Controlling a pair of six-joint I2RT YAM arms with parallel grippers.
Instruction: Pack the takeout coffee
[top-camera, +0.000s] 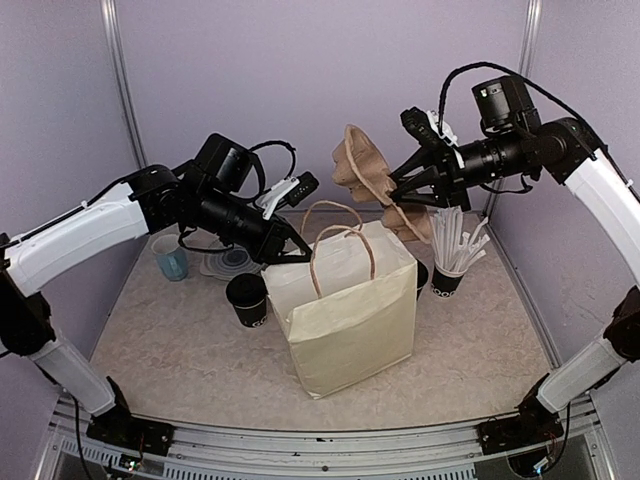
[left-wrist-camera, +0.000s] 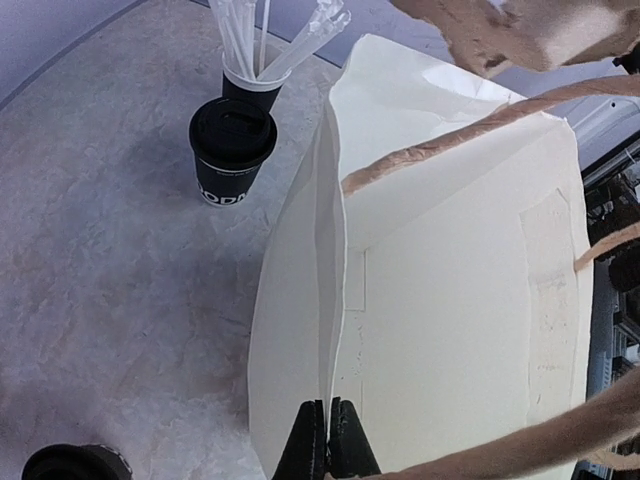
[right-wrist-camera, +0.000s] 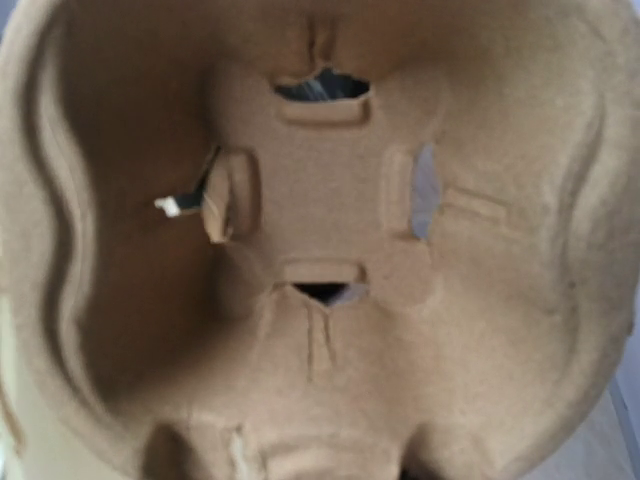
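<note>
One lidded black coffee cup (top-camera: 247, 298) stands left of the cream paper bag (top-camera: 350, 310); its lid shows at the bottom left of the left wrist view (left-wrist-camera: 75, 463). The second lidded cup (left-wrist-camera: 232, 148) stands beside the straw cup, mostly hidden behind the bag's right side in the top view (top-camera: 422, 279). My left gripper (top-camera: 290, 246) is shut on the bag's left rim (left-wrist-camera: 328, 440) and holds it open. My right gripper (top-camera: 397, 195) is shut on a brown pulp cup carrier (top-camera: 372, 178), held tilted above the bag's far side. The carrier (right-wrist-camera: 330, 250) fills the right wrist view and hides the fingers.
A black cup of white straws (top-camera: 447, 278) stands right of the bag, and shows in the left wrist view (left-wrist-camera: 255, 85). A translucent blue cup (top-camera: 171, 258) and a clear lid stack (top-camera: 228, 264) sit at the back left. Purple walls enclose the table.
</note>
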